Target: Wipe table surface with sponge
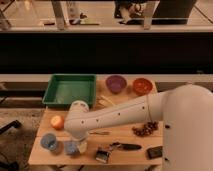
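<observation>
The table surface (125, 140) is a small light tan wooden top. The sponge (71, 148) lies near the front left edge, just right of the round blue cup (48, 141). My white arm reaches across the table from the right. Its wrist bends down at the left, and the gripper (78, 143) is right over the sponge, at or touching its top. The wrist hides most of the gripper and part of the sponge.
A green tray (70, 89) sits at the back left, with a purple bowl (116, 83) and an orange bowl (142, 86) beside it. An orange fruit (57, 122) is at the left. A black-handled brush (116, 148), grapes (145, 129) and a dark block (154, 152) lie at the front right.
</observation>
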{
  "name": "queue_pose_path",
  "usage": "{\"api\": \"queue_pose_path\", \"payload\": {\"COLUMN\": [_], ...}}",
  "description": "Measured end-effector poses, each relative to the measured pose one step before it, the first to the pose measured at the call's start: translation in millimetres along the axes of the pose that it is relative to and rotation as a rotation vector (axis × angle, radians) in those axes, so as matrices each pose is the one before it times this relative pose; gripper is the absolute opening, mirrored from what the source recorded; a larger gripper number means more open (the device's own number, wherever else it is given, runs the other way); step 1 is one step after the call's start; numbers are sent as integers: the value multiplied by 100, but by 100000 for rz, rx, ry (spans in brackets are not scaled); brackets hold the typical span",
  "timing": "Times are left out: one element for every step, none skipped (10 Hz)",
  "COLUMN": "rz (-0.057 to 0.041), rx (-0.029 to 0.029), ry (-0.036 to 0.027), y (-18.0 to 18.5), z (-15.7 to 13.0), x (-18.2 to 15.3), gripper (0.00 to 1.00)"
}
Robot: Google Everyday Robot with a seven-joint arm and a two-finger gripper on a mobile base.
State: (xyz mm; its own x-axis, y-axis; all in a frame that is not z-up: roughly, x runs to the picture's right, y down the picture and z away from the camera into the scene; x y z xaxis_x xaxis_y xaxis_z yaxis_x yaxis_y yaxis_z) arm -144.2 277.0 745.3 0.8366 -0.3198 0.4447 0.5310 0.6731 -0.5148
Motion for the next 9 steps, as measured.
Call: {"api": "queue_pose_path", "payload": {"rz": [-298,-196,-21,10,-210,-188,-169,-63,-168], "rx": [-401,-518,-453,-514,-250,-116,-285,-533,-433], "ry": [-252,45,152,139,-78,-227,-93,-165,-129], "y": [7,53,80,98,32,2,20,69,49], "z": [29,54,52,144,132,154,198,276,219], "x": [-140,-63,31,44,-99,-122,-124,-120,-121], "gripper": [64,75,79,80,80,80,80,80,80]}}
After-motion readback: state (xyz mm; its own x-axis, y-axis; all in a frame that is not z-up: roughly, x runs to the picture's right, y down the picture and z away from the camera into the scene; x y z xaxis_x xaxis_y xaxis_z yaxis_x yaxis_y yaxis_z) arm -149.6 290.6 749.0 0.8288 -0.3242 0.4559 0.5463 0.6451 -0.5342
